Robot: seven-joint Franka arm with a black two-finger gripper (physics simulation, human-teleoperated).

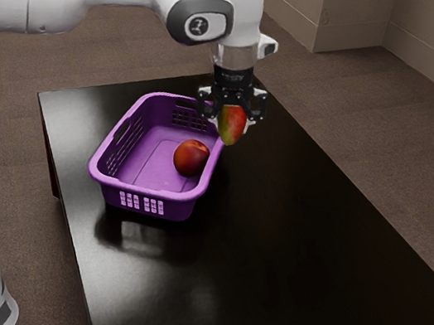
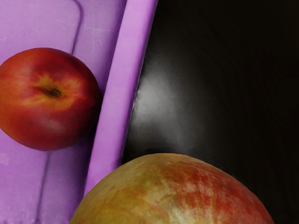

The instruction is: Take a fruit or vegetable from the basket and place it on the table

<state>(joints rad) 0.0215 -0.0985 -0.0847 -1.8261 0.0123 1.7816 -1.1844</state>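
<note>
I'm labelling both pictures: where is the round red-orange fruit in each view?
Exterior view: the round red-orange fruit is inside the purple plastic basket, right of the picture's middle-left area, near the rim by the red-and-green mango.
Wrist view: the fruit is beside that rim, across it from the black table.
Shared landmark: that purple rim.

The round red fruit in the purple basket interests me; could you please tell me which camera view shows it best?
The wrist view does: the round red fruit is large there, with its stem hollow facing the camera. The exterior view shows it smaller, inside the purple basket, near one side wall.
</note>
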